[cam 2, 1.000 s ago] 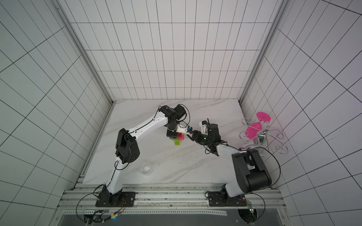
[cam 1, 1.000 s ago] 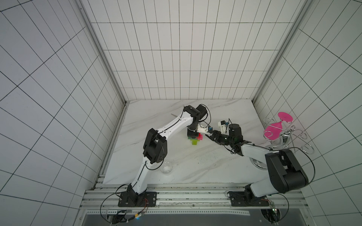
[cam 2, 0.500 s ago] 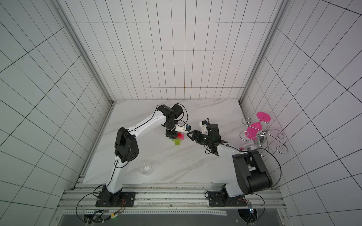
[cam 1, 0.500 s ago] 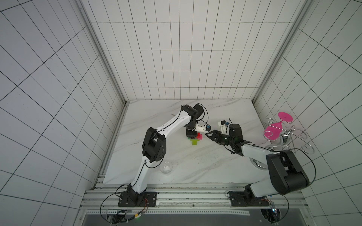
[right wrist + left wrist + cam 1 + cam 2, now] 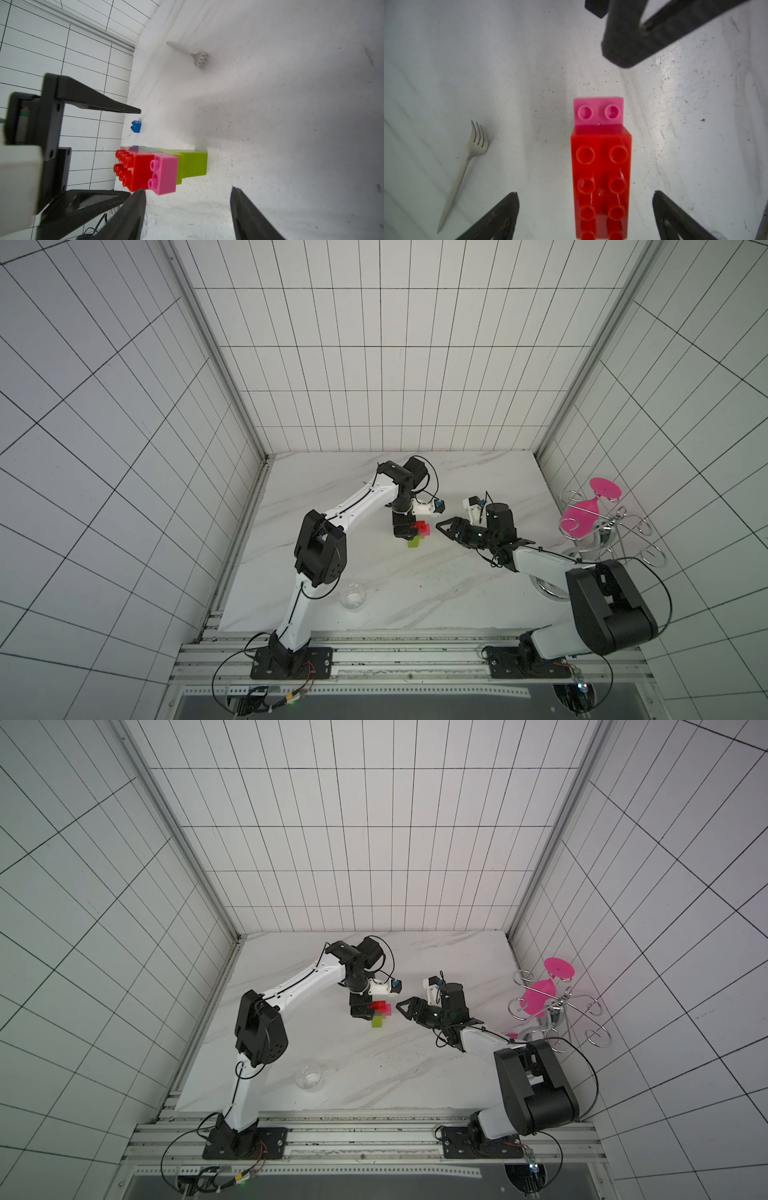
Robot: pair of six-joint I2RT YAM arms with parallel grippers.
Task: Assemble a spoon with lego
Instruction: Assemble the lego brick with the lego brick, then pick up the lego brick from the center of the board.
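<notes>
Since half a second earlier the left gripper point(image 5: 585, 193) has sprung apart: its jaws now stand wide on either side of the red brick point(image 5: 601, 176) without touching it, so it has let that brick go, while the right gripper point(image 5: 446, 527) has barely shifted and waits just beside the build with its jaws parted and nothing between them. The partly built spoon point(image 5: 422, 531) lies near the middle of the worktop point(image 5: 415, 593), directly under the left gripper. In the right wrist view the red brick sits beside the pink brick point(image 5: 165, 176), and the lime green bricks point(image 5: 195, 166) run on from them as the stem. The task looks well advanced but unfinished, because the blue brick point(image 5: 136, 126) lies alone on the worktop, apart from the build; fetching and pressing it onto the head appears to be what remains. The metal fork point(image 5: 467, 164) lies off to one side, untouched. As for containers, a clear glass point(image 5: 352, 595) stands upright near the worktop's front edge and looks empty, and a pink stemmed glass point(image 5: 579, 518) rests in the wire rack point(image 5: 604, 531) at the right, with no contents visible.
</notes>
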